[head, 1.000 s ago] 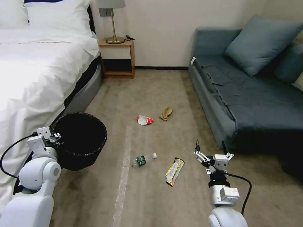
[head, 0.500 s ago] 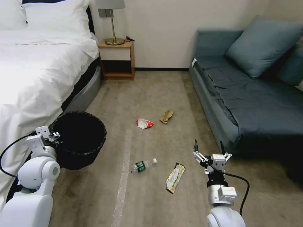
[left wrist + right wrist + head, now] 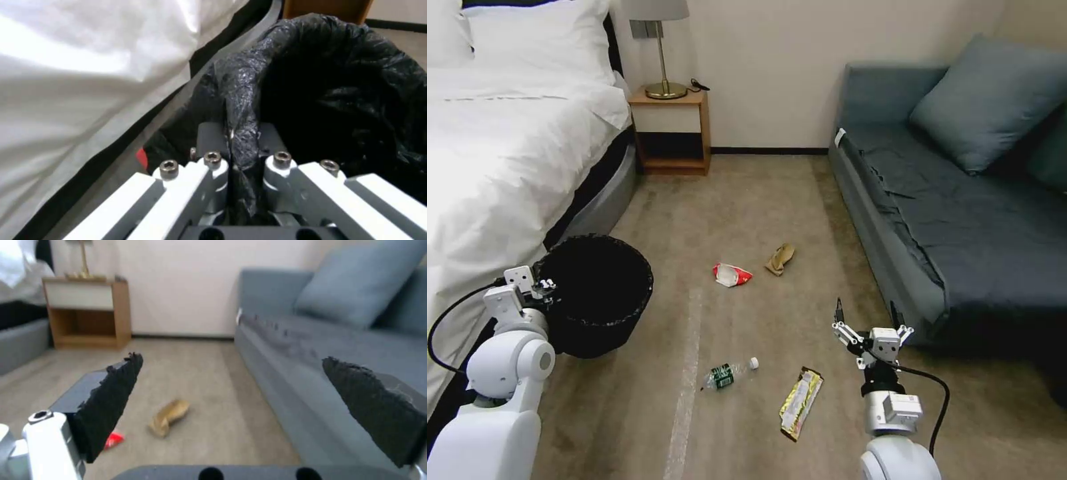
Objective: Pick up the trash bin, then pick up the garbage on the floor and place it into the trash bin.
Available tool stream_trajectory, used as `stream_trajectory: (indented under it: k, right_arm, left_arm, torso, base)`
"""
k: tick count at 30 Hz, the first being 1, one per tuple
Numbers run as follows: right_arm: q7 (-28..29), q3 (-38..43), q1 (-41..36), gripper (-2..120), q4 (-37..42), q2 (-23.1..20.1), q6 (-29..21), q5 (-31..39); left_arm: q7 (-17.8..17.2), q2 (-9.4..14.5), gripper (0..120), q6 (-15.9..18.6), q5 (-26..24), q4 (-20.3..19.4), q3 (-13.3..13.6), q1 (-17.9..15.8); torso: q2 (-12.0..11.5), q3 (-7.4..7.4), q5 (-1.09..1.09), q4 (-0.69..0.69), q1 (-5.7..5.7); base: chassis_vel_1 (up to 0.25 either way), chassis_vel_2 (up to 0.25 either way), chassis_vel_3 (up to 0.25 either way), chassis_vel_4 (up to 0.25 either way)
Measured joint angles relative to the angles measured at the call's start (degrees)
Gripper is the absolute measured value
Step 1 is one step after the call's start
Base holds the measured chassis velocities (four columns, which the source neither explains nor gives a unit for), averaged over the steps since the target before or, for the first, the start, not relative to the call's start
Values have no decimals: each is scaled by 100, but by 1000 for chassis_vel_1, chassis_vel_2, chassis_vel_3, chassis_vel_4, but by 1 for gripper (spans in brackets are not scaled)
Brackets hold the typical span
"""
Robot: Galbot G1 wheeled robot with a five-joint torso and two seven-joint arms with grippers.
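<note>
The round black trash bin (image 3: 597,293) with its bag liner hangs at the left beside the bed, and my left gripper (image 3: 546,288) is shut on its near rim (image 3: 242,133). On the carpet lies the garbage: a clear bottle (image 3: 728,373) with a green label, a long gold wrapper (image 3: 800,402), a red-white packet (image 3: 732,274) and a tan paper wad (image 3: 780,257). My right gripper (image 3: 867,315) stands open above the floor, to the right of the wrapper and empty. The right wrist view shows the tan wad (image 3: 169,416) and a corner of the packet (image 3: 114,441) ahead.
A bed with white sheets (image 3: 500,153) runs along the left. A blue-grey sofa (image 3: 960,213) with a cushion lines the right. A wooden nightstand (image 3: 670,130) with a lamp stands at the back wall. Open carpet lies between bed and sofa.
The whole picture has shifted: the camera has moved, and the litter now sits lower in view. Both grippers keep their poses, the left still holding the bin.
</note>
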Motion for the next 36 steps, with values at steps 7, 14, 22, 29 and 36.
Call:
stream_trajectory:
  k: [7,14,22,29,36]
  right_arm:
    - [957,-570,387,100,-173,-240,-1653,1533]
    - [2171,-1213,1055,100,-738,-382,-3231,3757]
    - [3036,-1970,1842,100,-2337,-246,-3723,4871]
    - [2825,-1979,2136,100,-3214,-92,-3429,4513]
    - [2687,-1936,2161,100,-3438,-37,-3302,4299]
  left_arm:
    - [51,-27,5,-3,28,85,111,-82]
    - [101,-34,5,-73,72,218,126,-119]
    - [128,-94,5,-159,146,286,75,-77]
    - [133,-101,5,-186,154,239,11,9]
    - [133,-110,5,-220,170,245,3,16]
  torso:
    - [0,0,0,0,0]
    - [0,0,0,-1,0]
    - [0,0,-1,0,0]
    - [-1,0,-1,1,0]
    - [0,0,-1,0,0]
  base:
    - [0,0,0,0]
    - [0,0,0,0]
    - [0,0,0,0]
    - [0,0,0,0]
    - [0,0,0,0]
